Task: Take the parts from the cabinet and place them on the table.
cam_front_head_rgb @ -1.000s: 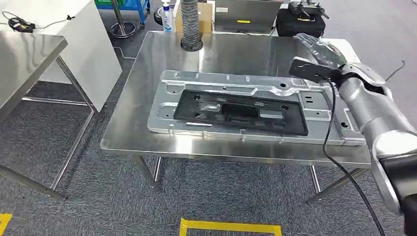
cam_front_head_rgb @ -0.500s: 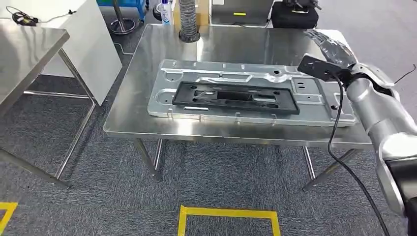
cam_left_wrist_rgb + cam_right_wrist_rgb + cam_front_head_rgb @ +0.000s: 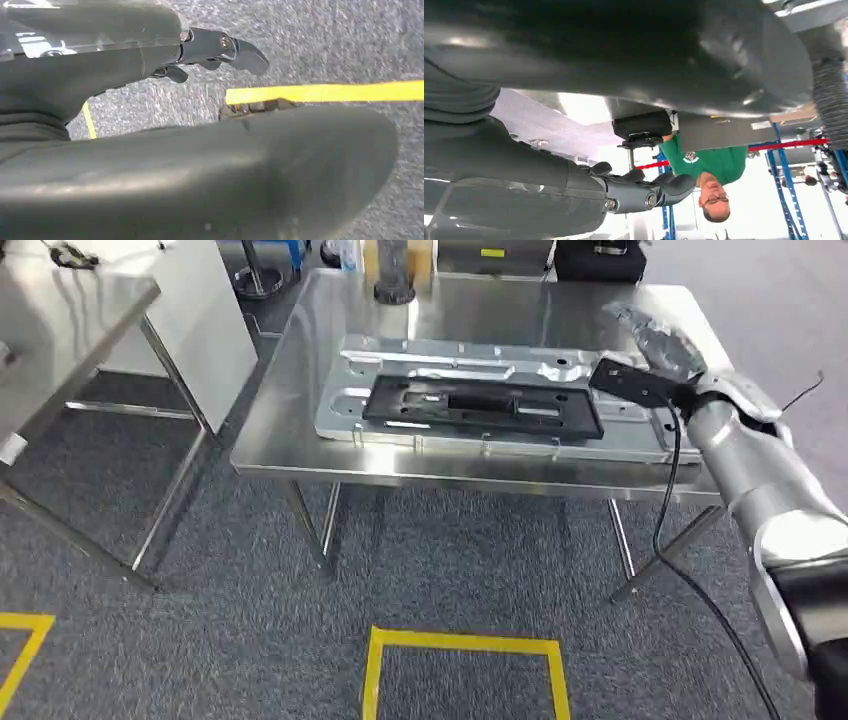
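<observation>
- Judging the stamped metal panel (image 3: 500,360) first: I take it for stiff, fairly heavy sheet with thin edges that could slip, so I would grip it at the long rims, well apart, to stop it tipping.
- The black frame (image 3: 483,406) lying on top of it looks lighter, probably plastic, and may slide off if I tilt the stack.
- Both parts rest flat on the steel worktop (image 3: 300,390), the panel silver with ribs and holes, its long side running left to right.
- My right robot hand (image 3: 662,340) hovers over the panel's right end, fingers spread, holding nothing.
- My left robot hand (image 3: 215,50) hangs over carpet, fingers loosely apart, empty.
</observation>
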Controlling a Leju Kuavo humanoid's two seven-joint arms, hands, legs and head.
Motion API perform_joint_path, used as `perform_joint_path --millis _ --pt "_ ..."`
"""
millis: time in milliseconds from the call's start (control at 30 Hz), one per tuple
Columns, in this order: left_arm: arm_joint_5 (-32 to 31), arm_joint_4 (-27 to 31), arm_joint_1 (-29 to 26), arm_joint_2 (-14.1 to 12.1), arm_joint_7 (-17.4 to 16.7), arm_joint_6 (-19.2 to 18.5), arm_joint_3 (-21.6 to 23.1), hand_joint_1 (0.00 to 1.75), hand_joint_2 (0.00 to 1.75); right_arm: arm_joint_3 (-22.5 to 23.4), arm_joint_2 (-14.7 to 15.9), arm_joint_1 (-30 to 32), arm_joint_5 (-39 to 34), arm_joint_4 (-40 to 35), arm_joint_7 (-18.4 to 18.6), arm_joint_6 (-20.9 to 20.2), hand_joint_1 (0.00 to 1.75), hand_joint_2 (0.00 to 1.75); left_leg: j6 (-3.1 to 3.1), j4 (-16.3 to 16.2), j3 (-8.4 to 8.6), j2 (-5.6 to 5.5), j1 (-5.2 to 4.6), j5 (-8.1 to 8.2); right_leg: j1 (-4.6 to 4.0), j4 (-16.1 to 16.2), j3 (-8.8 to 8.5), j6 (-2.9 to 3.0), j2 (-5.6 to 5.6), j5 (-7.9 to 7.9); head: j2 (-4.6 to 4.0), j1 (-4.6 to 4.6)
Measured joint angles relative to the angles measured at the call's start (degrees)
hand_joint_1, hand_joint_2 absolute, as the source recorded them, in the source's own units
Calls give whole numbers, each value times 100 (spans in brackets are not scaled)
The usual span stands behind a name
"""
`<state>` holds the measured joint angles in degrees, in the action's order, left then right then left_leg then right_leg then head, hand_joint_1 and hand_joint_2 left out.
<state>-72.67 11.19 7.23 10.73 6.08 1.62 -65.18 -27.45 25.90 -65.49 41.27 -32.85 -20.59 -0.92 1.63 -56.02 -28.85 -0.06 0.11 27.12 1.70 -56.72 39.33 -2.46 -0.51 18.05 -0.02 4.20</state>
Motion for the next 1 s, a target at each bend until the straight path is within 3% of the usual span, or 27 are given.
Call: perform_joint_path --millis 33,100,133,167,200,233,267,300,367,467,500,567,600,633,667,700,733,767,800,833,867,900,933,1000 --pt "-2 0 13 -4 -4 -4 0 0 0 0 7 20 2 0 2 5 0 0 60 18 -71 15 -19 -82 -10 -168 90 6 15 326 0 0" --pt "-2 0 19 -15 -7 0 -2 0 0 0 4 26 2 0 35 7 0 0 91 16 -267 27 -40 -243 -8 -1007 324 -8 25 1098 0 0" --pt "-4 0 17 -15 -9 0 -2 0 0 2 4 40 2 0 39 7 0 0 97 8 -358 32 -50 -309 -8 -1426 395 -21 26 1312 0 0" --pt "-7 0 16 -15 -15 -4 -2 0 0 2 7 59 2 0 42 7 0 0 91 -7 -453 34 -55 -376 -9 -1759 427 -31 28 1333 0 0" --pt "-11 0 17 -15 -15 -4 -2 0 0 4 7 76 2 0 42 -2 0 0 82 -20 -554 37 -56 -443 -8 -1911 378 -37 28 1174 0 0" --pt "-11 0 18 -15 -15 -4 -2 0 0 7 13 78 2 0 42 -22 0 0 71 -46 -662 43 -55 -507 -4 -1811 217 -39 28 943 0 0" --pt "-13 0 19 -15 -15 -4 -2 0 0 15 33 71 0 0 42 -44 0 0 57 -75 -768 43 -53 -561 4 -1497 -58 -38 26 745 0 0" --pt "-20 0 18 -13 -13 -6 -2 0 0 31 57 63 -4 -4 42 -50 0 0 37 -117 -850 43 -50 -607 8 -1007 -436 -34 22 703 0 0" --pt "-55 0 27 -13 -7 -6 -2 0 0 68 111 57 -24 -46 24 -55 0 0 -19 -212 -959 32 -79 -667 -47 -74 -1026 18 40 1148 0 2" --pt "-63 0 41 -13 -13 -9 0 0 0 94 202 70 -46 -50 -9 -63 0 0 -118 -166 -975 27 -55 -829 -82 -118 -932 117 34 1075 0 2" --pt "-68 0 44 -13 -24 -9 0 0 0 94 221 76 -48 -50 -11 -79 0 0 -162 -168 -1023 16 -61 -827 -8 -66 -891 199 6 984 0 0" --pt "-70 0 60 -15 -50 -9 0 0 0 94 223 57 -48 -59 -18 -107 0 0 -201 -571 -1191 9 -26 -260 -47 -75 -746 285 4 854 0 9" --pt "-68 0 73 -13 -57 -6 0 0 0 96 219 42 -46 -61 -11 -138 0 0 -225 -1054 -1335 9 -9 139 -60 -75 -654 286 7 775 0 7" --pt "-57 0 90 -11 -57 -4 0 0 0 96 219 21 -22 -61 -2 -166 0 0 -244 -1558 -1460 10 -3 419 -75 -79 -560 294 12 702 0 7" --pt "-50 0 104 -11 -57 2 0 0 0 96 216 3 -4 -59 -2 -181 0 0 -253 -1928 -1524 9 0 538 -89 -81 -479 299 12 637 0 7" --pt "-46 0 112 -9 -57 4 0 0 0 96 203 -21 7 -55 0 -214 0 0 -247 -2151 -1494 9 -1 473 -105 -82 -378 299 18 559 0 7" --pt "-44 0 116 -9 -57 11 0 0 0 96 194 -39 11 -55 -2 -231 0 0 -221 -2105 -1365 7 -5 295 -122 -84 -301 297 23 497 0 7" --pt "-44 0 120 -9 -57 11 0 0 0 96 192 -50 11 -55 -2 -236 0 0 -176 -1837 -1120 6 -17 65 -138 -85 -215 294 25 431 0 7" --pt "-44 0 124 -9 -57 13 0 0 0 96 192 -58 11 -55 0 -236 0 0 -122 -1467 -840 6 -41 -76 -148 -85 -150 290 29 379 0 7" --pt "-44 0 135 -11 -57 18 0 0 0 96 192 -69 11 -52 0 -234 0 0 -22 -788 -340 -10 -96 -94 -147 -85 -91 281 28 307 0 7" --pt "-44 0 147 -26 -57 22 0 0 0 96 192 -67 11 -52 0 -234 0 0 53 -227 17 -4 -130 177 -146 -78 -67 251 21 263 0 7" --pt "-42 0 151 -26 -55 22 0 0 0 96 192 -69 11 -46 4 -232 0 0 -10 52 157 0 -137 245 -117 -68 -66 227 7 211 0 7" --pt "-42 0 147 -26 -57 22 0 0 0 94 190 -72 13 -42 0 -234 0 0 -7 5 87 -13 -171 179 -76 -23 -70 192 -9 140 0 4" --pt "-42 0 147 -26 -57 22 0 0 0 94 173 -71 13 -42 0 -234 0 0 72 143 76 -5 -214 24 -40 92 -75 129 -9 -8 0 4"
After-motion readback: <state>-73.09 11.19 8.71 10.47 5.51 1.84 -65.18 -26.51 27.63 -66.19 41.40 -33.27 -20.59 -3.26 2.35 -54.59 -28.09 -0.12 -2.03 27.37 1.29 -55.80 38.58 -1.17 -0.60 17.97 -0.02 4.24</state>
